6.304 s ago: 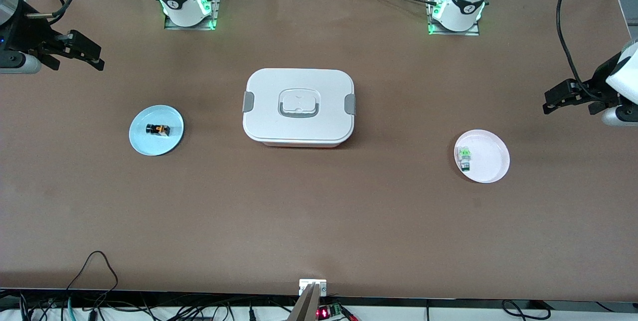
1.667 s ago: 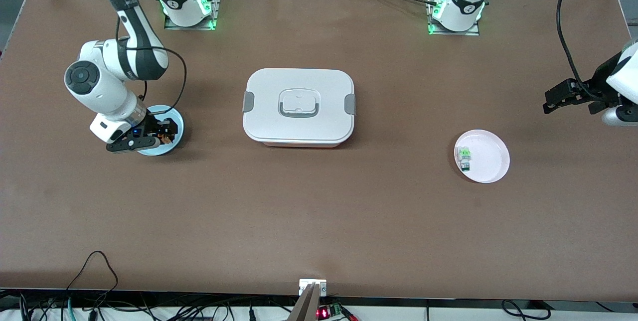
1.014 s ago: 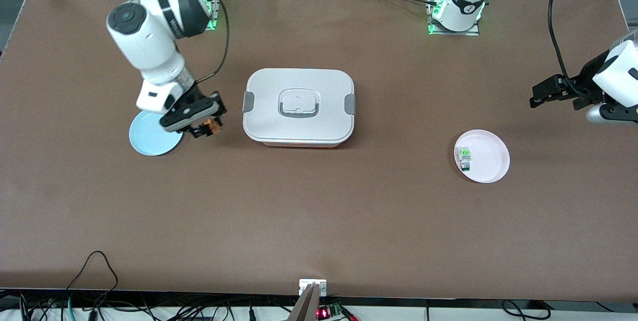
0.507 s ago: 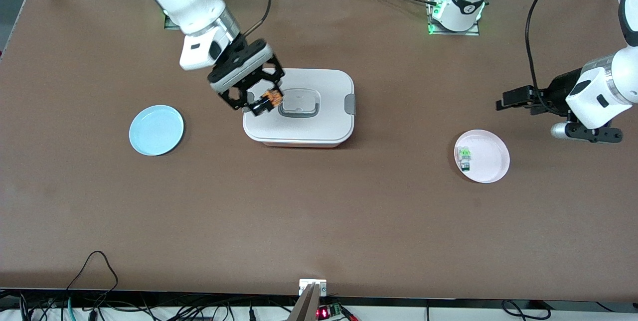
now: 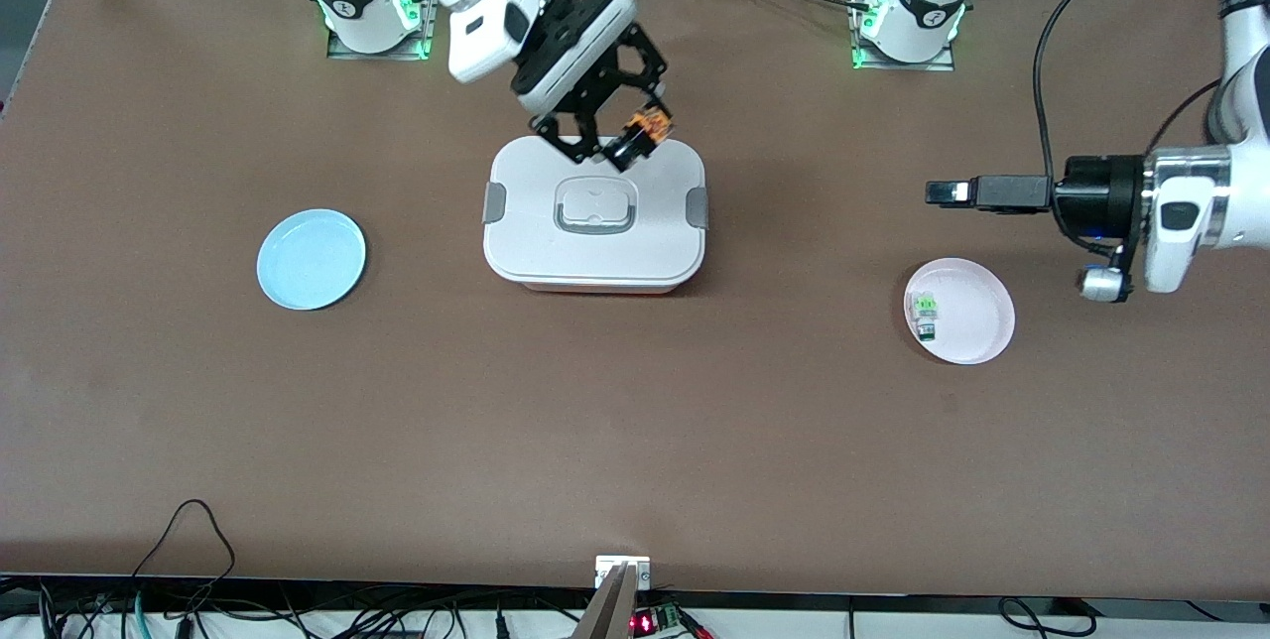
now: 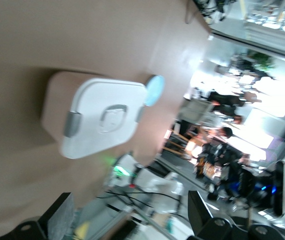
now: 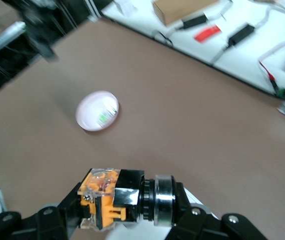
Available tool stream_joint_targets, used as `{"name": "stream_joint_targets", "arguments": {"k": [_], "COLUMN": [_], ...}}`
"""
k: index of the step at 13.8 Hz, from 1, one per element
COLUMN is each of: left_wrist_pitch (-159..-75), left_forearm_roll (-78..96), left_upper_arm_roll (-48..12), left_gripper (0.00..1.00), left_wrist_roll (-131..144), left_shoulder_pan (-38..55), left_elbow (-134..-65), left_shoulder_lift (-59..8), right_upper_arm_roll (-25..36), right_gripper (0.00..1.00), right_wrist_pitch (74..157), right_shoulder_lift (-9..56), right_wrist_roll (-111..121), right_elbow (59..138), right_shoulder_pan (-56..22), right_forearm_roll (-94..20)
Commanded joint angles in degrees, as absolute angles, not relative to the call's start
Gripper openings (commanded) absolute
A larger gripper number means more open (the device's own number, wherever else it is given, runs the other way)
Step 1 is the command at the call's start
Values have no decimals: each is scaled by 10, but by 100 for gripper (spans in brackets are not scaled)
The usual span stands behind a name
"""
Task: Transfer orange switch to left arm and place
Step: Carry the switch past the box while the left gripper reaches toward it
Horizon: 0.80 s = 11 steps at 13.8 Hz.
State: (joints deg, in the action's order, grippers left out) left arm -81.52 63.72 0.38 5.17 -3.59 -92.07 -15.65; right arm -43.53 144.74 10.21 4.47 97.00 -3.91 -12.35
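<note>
Mid-carry. My right gripper (image 5: 623, 141) is clamped on the orange switch (image 5: 645, 128), up in the air over the box (image 5: 593, 232) edge nearest the bases. Left gripper (image 5: 943, 191), fingers spread, is moving and turning above the table at 12 o'clock of the pink plate (image 5: 977, 336).

Next, I judge: meet for the handover clear of the box.

Pink plate holds the green-topped switch (image 5: 925, 310); blue plate (image 5: 311, 258) bare; box lid shut.

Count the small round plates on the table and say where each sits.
2. The light-blue round plate lies toward the right arm's end of the table, bare; the pale-pink round plate lies toward the left arm's end, holding a small green-topped switch.
</note>
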Motion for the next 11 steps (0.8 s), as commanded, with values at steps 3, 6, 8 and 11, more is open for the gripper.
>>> {"name": "stream_joint_targets", "arguments": {"k": [3, 6, 8, 11], "left_wrist_pitch": [-814, -826, -845, -893], "left_forearm_roll": [787, 830, 830, 833], "left_upper_arm_roll": [-6, -8, -24, -68], "left_gripper": [99, 99, 99, 99], "left_wrist_roll": [162, 263, 272, 316], "left_shoulder_pan": [-23, -7, 6, 6], "left_elbow": [-980, -999, -1029, -1070], "left_shoulder_lift": [-145, -117, -85, -36], "right_upper_arm_roll": [-439, -439, -439, -439], "right_gripper": [0, 0, 0, 0], "right_wrist_pitch": [1582, 1662, 1715, 1724], "right_shoulder_lift": [127, 146, 158, 161], "right_wrist_roll": [37, 13, 11, 11], "right_elbow": [950, 949, 950, 950], "right_shoulder_pan": [-85, -111, -133, -135], "right_forearm_roll": [-156, -155, -154, -151]}}
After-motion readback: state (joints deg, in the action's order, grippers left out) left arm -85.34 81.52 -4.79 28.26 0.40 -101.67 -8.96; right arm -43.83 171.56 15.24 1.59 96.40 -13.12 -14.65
